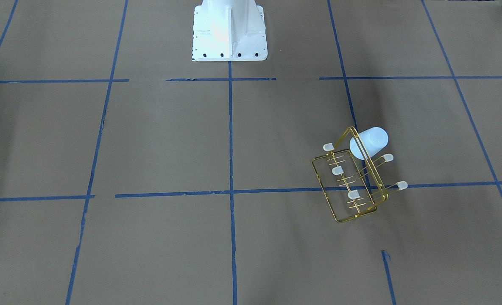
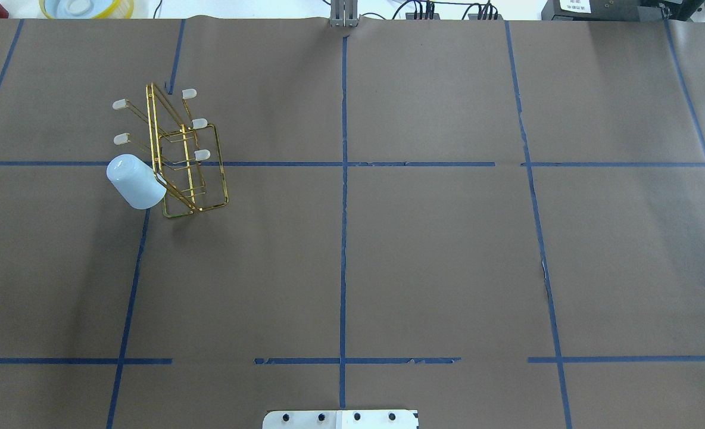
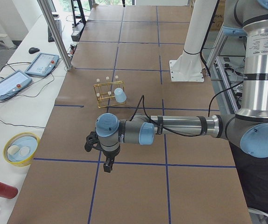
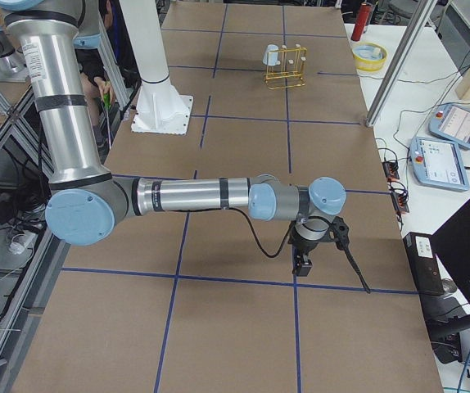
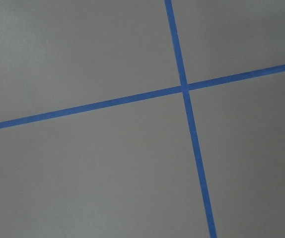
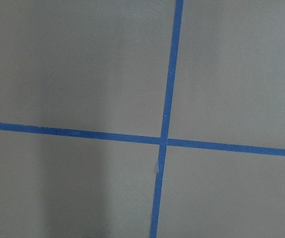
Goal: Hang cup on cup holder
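Pale blue-white plastic, the cup (image 2: pixel 135 182) hangs on the gold cup holder (image 2: pixel 177 156) in the tabletop's (image 2: pixel 424 256) left half, its mouth at the frame and its base slanting up and leftward, nearer the left gripper (image 3: pixel 107 163) than the right gripper (image 4: pixel 302 264); whether either is clenched or released cannot be told.

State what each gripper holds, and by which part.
Nothing seen held: the cup sits on the cup holder, apart from the left gripper and right gripper.
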You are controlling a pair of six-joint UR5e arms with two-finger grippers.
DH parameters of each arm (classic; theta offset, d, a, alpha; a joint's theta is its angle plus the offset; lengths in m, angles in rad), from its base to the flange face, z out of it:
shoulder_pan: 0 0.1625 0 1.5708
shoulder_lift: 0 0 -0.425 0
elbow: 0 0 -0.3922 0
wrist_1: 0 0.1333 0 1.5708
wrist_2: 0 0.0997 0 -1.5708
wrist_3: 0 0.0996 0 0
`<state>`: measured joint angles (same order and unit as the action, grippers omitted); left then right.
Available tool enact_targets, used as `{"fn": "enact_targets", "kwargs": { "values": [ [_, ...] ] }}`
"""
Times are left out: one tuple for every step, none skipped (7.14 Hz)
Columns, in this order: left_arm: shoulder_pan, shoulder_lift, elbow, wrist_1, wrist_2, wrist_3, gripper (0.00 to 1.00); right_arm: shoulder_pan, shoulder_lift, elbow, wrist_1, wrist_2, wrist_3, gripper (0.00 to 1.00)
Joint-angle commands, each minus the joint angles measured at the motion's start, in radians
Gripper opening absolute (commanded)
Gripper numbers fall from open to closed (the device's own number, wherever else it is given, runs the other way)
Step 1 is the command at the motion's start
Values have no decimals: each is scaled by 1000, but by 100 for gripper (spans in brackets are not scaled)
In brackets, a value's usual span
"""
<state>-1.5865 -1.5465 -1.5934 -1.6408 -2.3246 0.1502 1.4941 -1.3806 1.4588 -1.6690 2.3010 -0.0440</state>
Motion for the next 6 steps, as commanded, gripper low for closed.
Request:
{"fn": "enact_targets", "kwargs": {
  "values": [
    [2, -9, 1, -7, -1, -14, 100, 0, 0, 0, 0, 0, 0, 100],
    [2, -9, -3, -7, -1, -14, 100, 0, 0, 0, 0, 0, 0, 100],
    [0, -7, -3, -7, -1, -12, 100, -1, 0, 0, 0, 0, 0, 100],
    [0, -1, -14, -7, -4, -11, 100, 0, 0, 0, 0, 0, 0, 100],
    [2, -7, -11, -7, -13, -12, 100, 0, 0, 0, 0, 0, 0, 100],
    [2, -9, -13, -5, -13, -15, 100, 0, 0, 0, 0, 0, 0, 100]
  ]
}}
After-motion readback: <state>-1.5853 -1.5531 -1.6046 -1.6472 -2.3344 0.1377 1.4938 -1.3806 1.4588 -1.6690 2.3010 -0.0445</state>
